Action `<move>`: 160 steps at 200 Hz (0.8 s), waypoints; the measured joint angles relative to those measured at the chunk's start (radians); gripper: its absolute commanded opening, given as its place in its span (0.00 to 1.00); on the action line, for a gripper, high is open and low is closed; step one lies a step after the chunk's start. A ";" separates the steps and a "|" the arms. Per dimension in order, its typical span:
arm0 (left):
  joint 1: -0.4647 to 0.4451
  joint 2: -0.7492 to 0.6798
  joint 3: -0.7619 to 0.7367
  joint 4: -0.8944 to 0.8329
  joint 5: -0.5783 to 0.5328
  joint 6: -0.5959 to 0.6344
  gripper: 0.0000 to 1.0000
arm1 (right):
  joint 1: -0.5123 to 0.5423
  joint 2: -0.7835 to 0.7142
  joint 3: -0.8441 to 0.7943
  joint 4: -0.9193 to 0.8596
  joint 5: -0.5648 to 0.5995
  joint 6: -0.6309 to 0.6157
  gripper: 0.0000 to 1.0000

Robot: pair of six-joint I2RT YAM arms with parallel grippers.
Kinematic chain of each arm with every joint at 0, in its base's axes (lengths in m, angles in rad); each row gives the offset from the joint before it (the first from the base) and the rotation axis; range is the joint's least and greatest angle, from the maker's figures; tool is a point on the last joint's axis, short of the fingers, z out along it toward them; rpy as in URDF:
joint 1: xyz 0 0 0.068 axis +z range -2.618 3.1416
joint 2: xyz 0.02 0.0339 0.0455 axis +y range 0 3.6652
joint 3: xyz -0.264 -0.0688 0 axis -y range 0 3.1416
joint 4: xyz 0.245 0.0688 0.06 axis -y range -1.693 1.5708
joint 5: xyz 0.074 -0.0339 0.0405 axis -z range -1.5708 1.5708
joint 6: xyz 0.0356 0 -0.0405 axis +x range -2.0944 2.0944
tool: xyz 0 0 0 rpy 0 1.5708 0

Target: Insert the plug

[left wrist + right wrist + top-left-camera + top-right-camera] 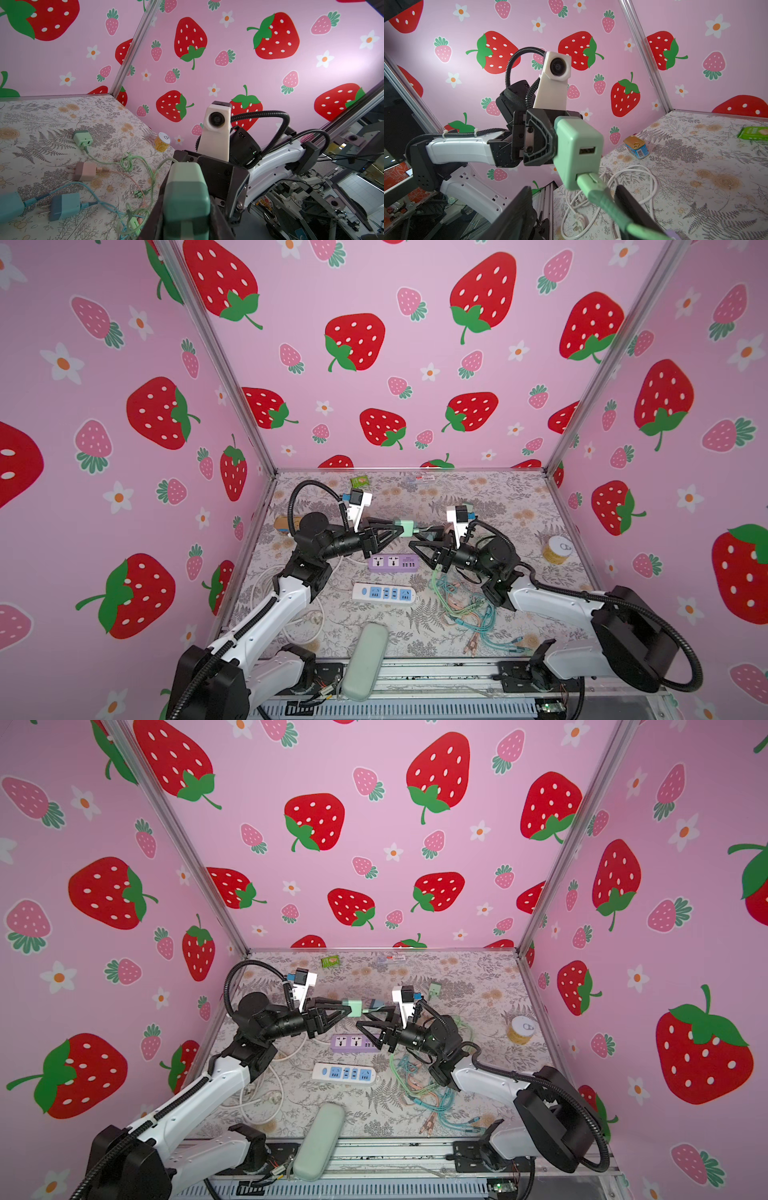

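Plug [589, 181] in adapter [577, 143] — midair

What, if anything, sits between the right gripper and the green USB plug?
Nothing visible. The green USB plug sits in the lower port of the green adapter, which the left gripper holds. The right gripper, open, straddles its cable just behind the plug.

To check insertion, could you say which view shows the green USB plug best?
Right wrist: the green USB plug enters the charger close up. Both top views show it tiny; left wrist hides it.
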 measured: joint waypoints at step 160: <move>-0.029 -0.021 -0.022 0.036 -0.001 0.029 0.00 | -0.024 0.098 0.046 0.195 -0.080 0.161 0.44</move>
